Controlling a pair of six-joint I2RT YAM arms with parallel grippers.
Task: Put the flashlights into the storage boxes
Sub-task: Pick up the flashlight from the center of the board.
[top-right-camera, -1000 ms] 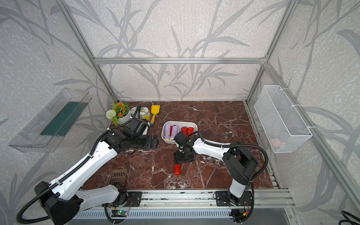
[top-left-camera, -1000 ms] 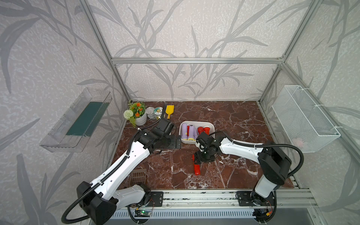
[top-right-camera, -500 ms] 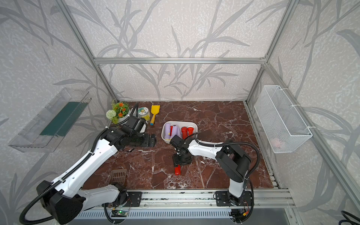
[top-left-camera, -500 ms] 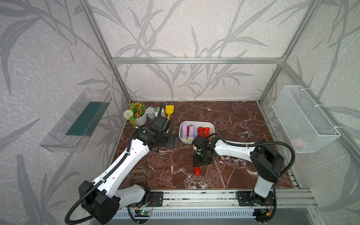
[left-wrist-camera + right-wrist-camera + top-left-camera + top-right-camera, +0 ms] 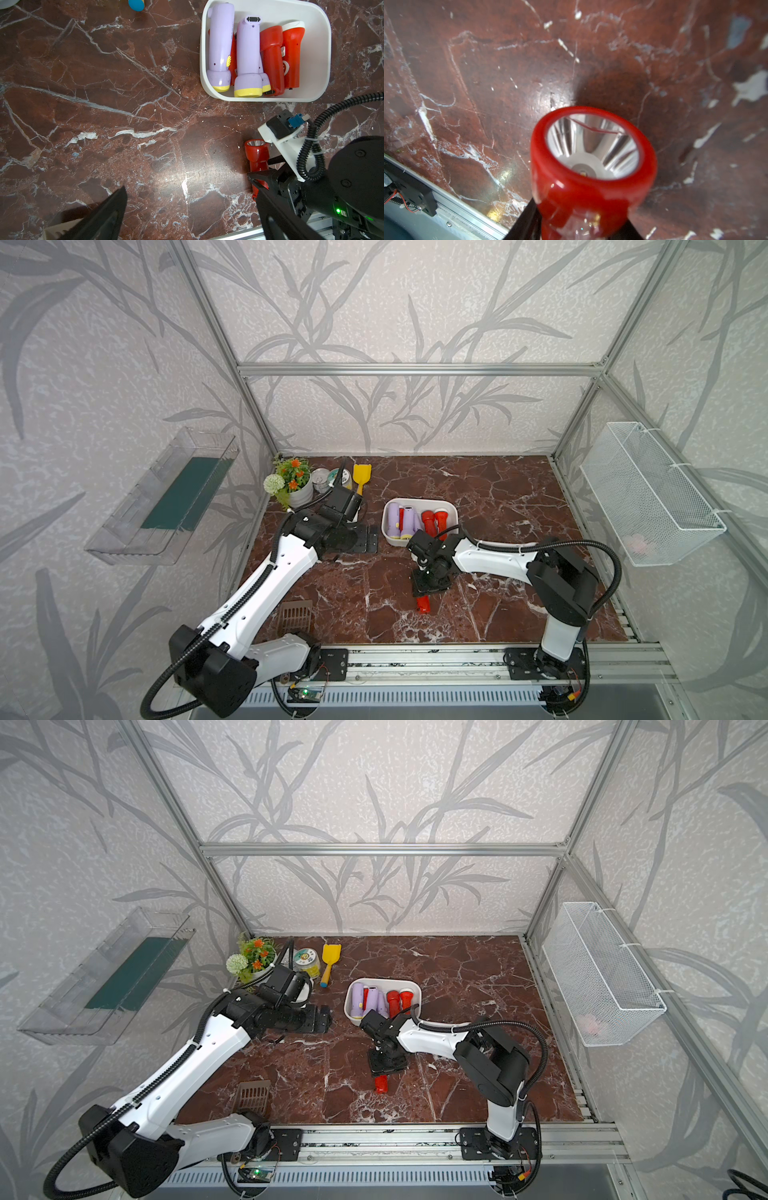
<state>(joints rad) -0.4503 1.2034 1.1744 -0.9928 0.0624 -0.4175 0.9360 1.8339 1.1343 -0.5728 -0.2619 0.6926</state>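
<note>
The supporting surface is a red-brown, marble-pattern tabletop (image 5: 498,497). A white tub (image 5: 390,537) rests on it near the centre. A red flashlight (image 5: 423,605) is located in front of the tub, apart from it; contact with the surface cannot be confirmed. Behind and left of the tub stand a yellow shovel (image 5: 360,476), a round jar (image 5: 321,480) and a flower pot (image 5: 300,495). Well forward and left of the tub lies a brown slotted grate (image 5: 296,616).

Red flashlight (image 5: 423,605), white tub (image 5: 419,501), red-brown white-veined marble tabletop (image 5: 498,497)
</note>
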